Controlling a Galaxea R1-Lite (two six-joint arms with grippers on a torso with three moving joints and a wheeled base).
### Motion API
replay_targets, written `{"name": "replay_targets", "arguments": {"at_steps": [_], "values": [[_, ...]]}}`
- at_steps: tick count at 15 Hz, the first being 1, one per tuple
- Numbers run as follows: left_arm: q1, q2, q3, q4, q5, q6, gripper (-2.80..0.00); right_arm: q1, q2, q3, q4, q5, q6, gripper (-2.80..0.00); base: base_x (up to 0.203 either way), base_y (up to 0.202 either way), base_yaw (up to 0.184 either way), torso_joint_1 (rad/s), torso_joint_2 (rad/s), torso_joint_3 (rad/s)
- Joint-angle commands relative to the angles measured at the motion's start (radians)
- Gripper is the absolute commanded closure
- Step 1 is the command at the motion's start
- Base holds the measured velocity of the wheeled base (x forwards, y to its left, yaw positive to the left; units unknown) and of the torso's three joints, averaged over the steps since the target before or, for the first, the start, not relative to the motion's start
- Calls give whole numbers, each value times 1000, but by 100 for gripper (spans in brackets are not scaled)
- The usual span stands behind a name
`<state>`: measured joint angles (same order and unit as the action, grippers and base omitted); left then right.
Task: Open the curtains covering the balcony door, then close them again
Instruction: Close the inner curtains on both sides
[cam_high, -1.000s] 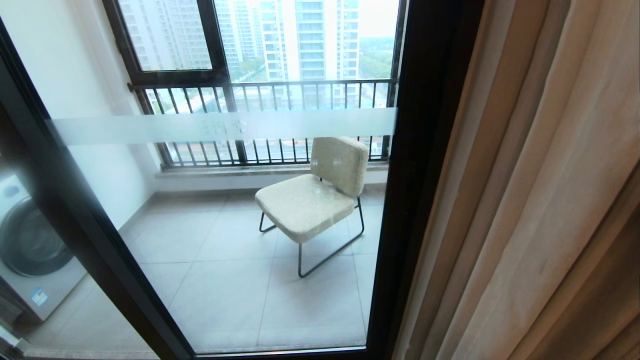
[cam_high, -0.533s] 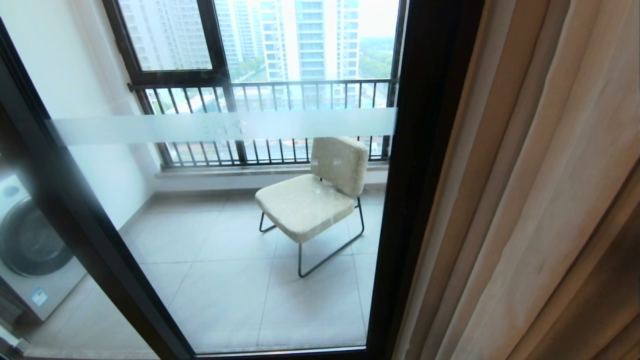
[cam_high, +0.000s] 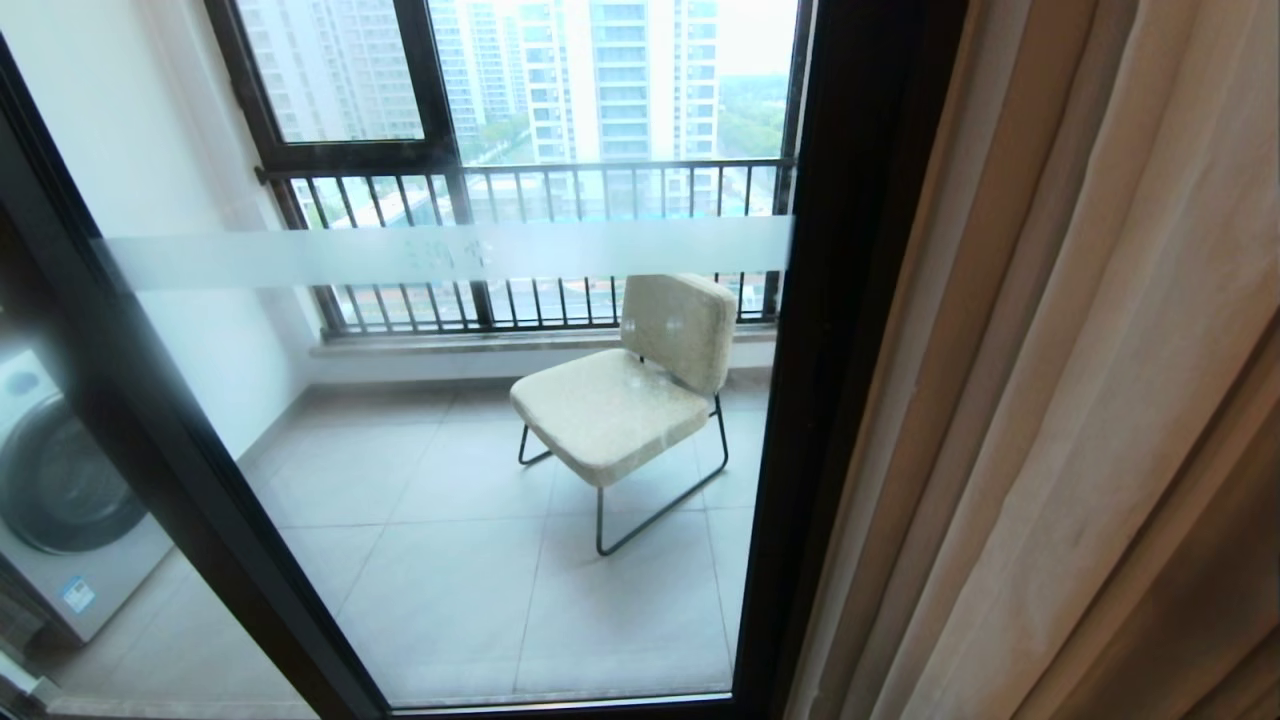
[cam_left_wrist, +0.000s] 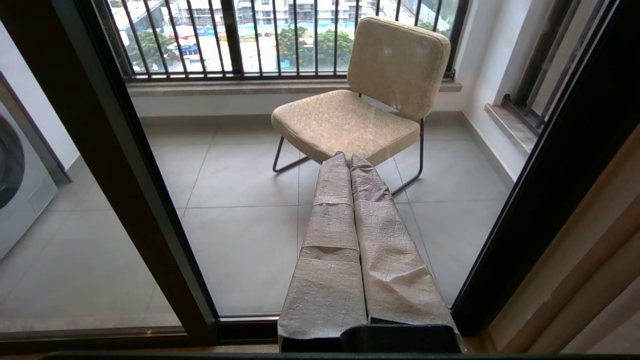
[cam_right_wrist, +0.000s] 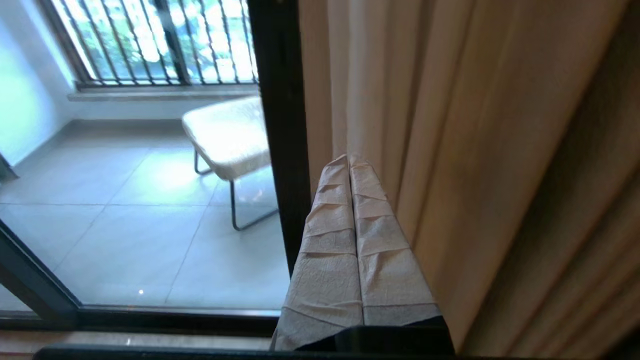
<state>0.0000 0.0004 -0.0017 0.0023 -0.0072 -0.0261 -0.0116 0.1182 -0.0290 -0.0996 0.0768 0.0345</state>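
Curtains (cam_high: 1080, 380): you had the beige-grey drapes bunched at the right side of the head view, hanging in folds just beside the dark frame post and off the glass.
Balcony door (cam_high: 480, 420): its clear panels with the frosted band stood uncovered, so you could see straight through to the balcony.
Balcony beyond: a cream chair (cam_high: 630, 400) sat on the tiled floor, and a washing machine (cam_high: 60, 500) showed at the far left behind the glass.
Right gripper (cam_right_wrist: 350, 162): you had its wrapped fingers pressed together with nothing between them, the tips pointing at the curtain's edge beside the frame; I could not tell whether they touched the fabric.
Left gripper (cam_left_wrist: 347, 159): it was likewise closed and empty, pointing at the glass toward the chair, well apart from the drapes.
Progress: judging by the bare glass, you had the opening half done; drawing the curtains back across the door was left, and no fabric was gripped for it.
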Motion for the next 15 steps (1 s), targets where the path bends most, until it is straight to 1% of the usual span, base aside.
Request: {"name": "replay_targets", "arguments": {"at_steps": [1, 2, 3, 5, 6, 10, 15], "values": [[0, 0, 0, -1, 0, -2, 0, 13, -118, -12, 147, -91, 26, 0, 0, 0, 0, 0, 0, 0], [0, 0, 0, -1, 0, -2, 0, 13, -118, 12, 140, -141, 25, 0, 0, 0, 0, 0, 0, 0], [0, 0, 0, -1, 0, -2, 0, 13, -118, 19, 124, -153, 27, 0, 0, 0, 0, 0, 0, 0], [0, 0, 0, -1, 0, -2, 0, 13, -118, 24, 107, -137, -4, 0, 0, 0, 0, 0, 0, 0], [0, 0, 0, -1, 0, -2, 0, 13, -118, 24, 104, -137, -3, 0, 0, 0, 0, 0, 0, 0], [0, 0, 0, -1, 0, -2, 0, 13, -118, 24, 100, -141, 62, 0, 0, 0, 0, 0, 0, 0], [0, 0, 0, -1, 0, -2, 0, 13, -118, 24, 100, -141, 62, 0, 0, 0, 0, 0, 0, 0]]}}
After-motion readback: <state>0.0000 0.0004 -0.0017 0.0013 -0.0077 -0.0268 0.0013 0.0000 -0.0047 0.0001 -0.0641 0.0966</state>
